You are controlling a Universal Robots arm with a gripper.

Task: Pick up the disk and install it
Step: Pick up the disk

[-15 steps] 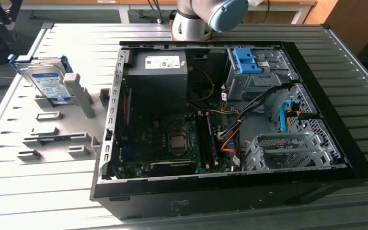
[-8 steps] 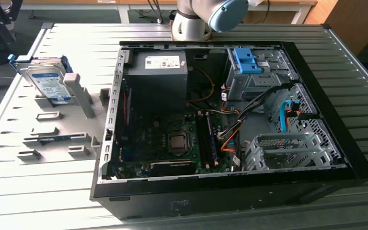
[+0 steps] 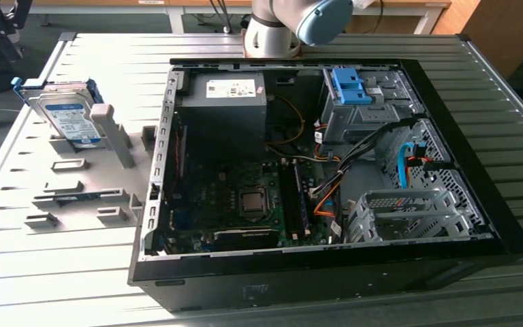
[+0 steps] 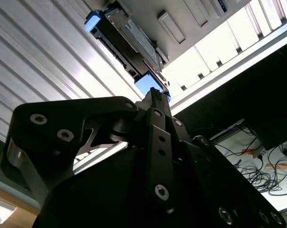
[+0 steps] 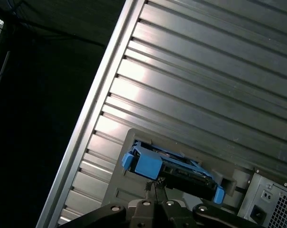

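The disk [image 3: 69, 117] is a silver-grey hard drive with a blue-and-white label and blue carrier rails. It leans upright in a grey holder plate [image 3: 89, 184] on the slatted table, at the exterior view's left. Both wrist views show the disk [image 4: 129, 40] [image 5: 174, 166] ahead of my gripper, standing apart from it. My gripper [image 4: 153, 92] [image 5: 152, 185] is shut, its thin fingertips together with nothing between them, and it points toward the disk's blue end.
An open black computer case [image 3: 479, 204] lies across the middle and the exterior view's right. Inside are a grey power-supply box [image 3: 225, 92], a bare blue bracket [image 3: 351, 85] on the drive bay, a metal drive cage [image 3: 407, 211] and cables. The arm's base [image 3: 275, 30] stands behind the case.
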